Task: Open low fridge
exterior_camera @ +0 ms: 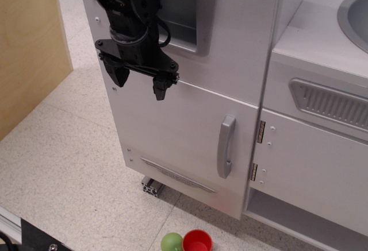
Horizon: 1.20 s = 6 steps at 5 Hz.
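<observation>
Observation.image: matte low fridge (pixel 178 130), curved handle (pixel 226 146), seemingly shut.

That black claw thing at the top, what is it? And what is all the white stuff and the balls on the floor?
The black claw is a robot's hand. Its two fingers are spread open and hold nothing. One camera looks down at it from above. The white stuff is a toy kitchen. The hand hangs in front of the low fridge, whose door is shut. To open it, the robot would probably pull the curved grey handle, which sits to the right of the hand and lower. On the speckled floor lie a small green ball and a red cup, side by side.
</observation>
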Motion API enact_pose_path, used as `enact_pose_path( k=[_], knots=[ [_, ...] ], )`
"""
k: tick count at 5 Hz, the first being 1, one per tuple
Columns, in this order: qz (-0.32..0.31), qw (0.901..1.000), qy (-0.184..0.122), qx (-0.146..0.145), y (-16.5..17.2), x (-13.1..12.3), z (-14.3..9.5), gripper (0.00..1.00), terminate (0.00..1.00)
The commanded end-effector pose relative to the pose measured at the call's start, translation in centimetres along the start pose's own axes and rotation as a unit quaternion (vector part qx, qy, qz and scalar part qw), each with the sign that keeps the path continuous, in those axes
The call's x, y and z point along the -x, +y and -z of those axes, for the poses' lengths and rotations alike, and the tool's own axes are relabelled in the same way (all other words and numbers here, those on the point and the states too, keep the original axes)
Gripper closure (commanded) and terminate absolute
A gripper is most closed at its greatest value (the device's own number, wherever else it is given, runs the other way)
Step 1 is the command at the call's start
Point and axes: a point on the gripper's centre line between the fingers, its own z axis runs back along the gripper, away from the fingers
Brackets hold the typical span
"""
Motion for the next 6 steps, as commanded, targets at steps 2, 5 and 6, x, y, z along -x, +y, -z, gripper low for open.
enact_pose_path(
  k=[2, 5, 6],
  knots=[
    [0.038, 0.9988, 0.021, 0.024, -1.4, 1.7, -0.6, 0.0, 0.0],
    [0.106, 0.9913, 0.013, 0.077, -9.1, 2.2, 2.0, 0.0, 0.0],
    [0.087, 0.9935, -0.011, 0.073, -10.2, 0.9, 3.1, 0.0, 0.0]
  ],
)
